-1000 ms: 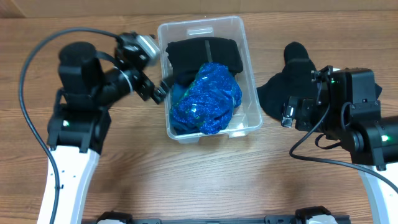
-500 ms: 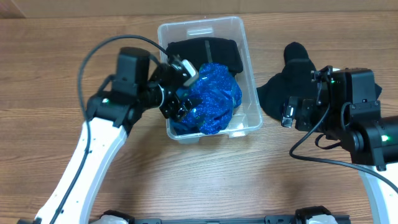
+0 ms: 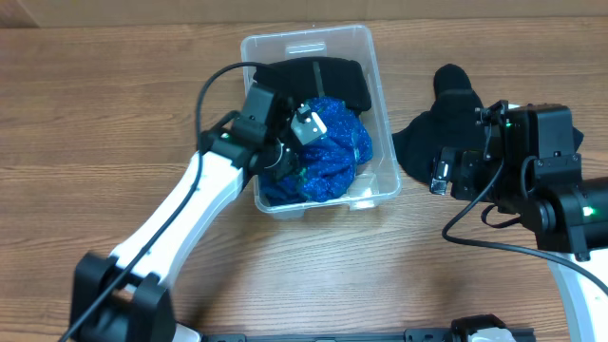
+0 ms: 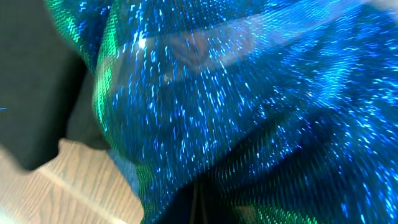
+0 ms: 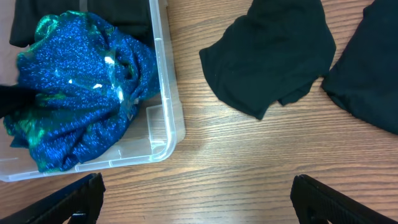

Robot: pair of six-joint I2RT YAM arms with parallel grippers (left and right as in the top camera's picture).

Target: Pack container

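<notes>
- The left gripper [image 3: 293, 150] is down inside the container [image 3: 313, 43], closed tight among the folds of the blue sequined fabric [image 3: 328, 161]. Its fingers cannot be seen, so whether cloth is caught between them cannot be told.
- The right gripper [image 5: 198, 202] hangs wide open over bare table [image 3: 114, 95], holding nothing, beside the loose black garments [image 5: 273, 56].
- The container sits at the middle of the table's far side. A folded black garment [image 3: 323, 76] fills its far end and the blue fabric is mounded over the near half, rising about to the rim.
- The step in hand looks like tamping or tucking the blue fabric. It is best done by pressing straight down at the mound's middle, pushing the overhang inward, and keeping clear of the thin walls so the bin does not slide.
- The left wrist view is filled with blurred blue-green shimmer, with a dark mass at its left edge that is hard to name.
- A pale patch in the container's near right corner is also unclear.
</notes>
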